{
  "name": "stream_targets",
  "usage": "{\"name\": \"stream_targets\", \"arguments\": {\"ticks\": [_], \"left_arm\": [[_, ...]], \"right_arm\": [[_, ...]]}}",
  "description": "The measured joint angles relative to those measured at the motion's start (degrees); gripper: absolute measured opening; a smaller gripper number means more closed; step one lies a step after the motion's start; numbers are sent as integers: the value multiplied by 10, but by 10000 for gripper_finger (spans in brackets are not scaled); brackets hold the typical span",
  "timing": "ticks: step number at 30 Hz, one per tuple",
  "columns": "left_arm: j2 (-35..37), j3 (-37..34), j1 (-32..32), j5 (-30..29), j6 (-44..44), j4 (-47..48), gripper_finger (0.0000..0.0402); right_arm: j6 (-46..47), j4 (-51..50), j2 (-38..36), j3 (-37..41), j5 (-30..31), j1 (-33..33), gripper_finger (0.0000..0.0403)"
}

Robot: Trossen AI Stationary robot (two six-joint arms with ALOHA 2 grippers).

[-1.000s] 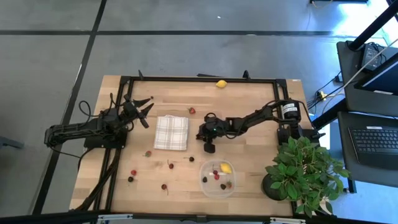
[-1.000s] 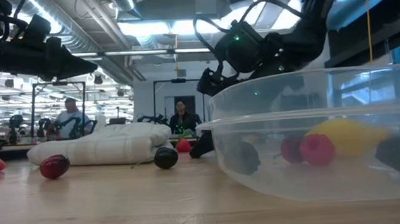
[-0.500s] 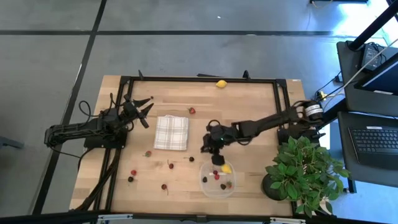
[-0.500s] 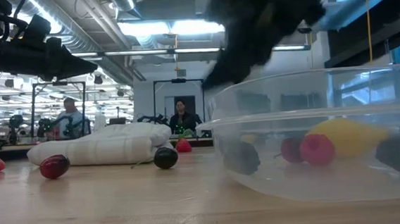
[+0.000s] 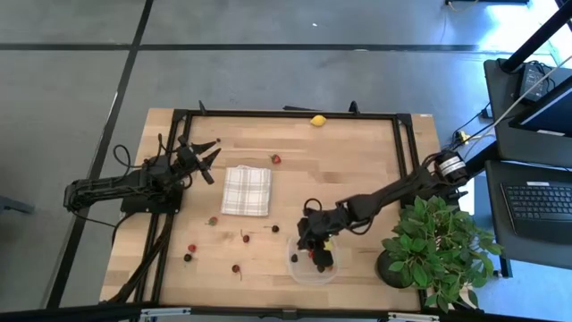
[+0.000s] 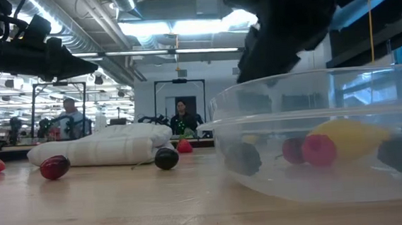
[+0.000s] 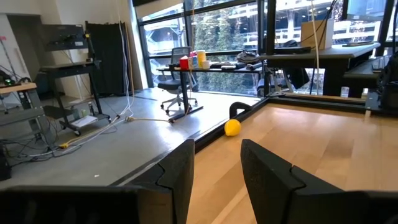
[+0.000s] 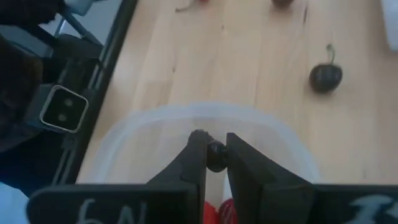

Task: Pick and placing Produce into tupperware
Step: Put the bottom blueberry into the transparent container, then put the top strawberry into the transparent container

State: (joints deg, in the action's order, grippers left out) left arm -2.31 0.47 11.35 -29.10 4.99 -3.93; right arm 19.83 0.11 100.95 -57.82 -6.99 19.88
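We see a matt pale wooden table [image 5: 357,179], a clear glossy plastic tupperware [image 6: 317,147], and a soft checked cloth [image 5: 246,190].

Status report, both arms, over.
Right gripper shut on a dark berry, over the container. Left gripper idle near the cloth. Nothing blocking.

In the low view the clear tupperware [image 6: 316,140] runs off the right edge. The right arm hides part of its contents from above, and loose berries [image 5: 190,249] there are too small to identify.
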Motion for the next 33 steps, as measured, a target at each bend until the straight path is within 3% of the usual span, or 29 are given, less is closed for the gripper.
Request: {"name": "stream_targets", "arguments": {"ticks": [20,33], "left_arm": [[0,0,0,0,-1,0,126],[0,0,0,0,-1,0,126]], "right_arm": [[22,-17,17,0,0,-2,96],[-6,-12,8,-1,-2,-11,182]]}}
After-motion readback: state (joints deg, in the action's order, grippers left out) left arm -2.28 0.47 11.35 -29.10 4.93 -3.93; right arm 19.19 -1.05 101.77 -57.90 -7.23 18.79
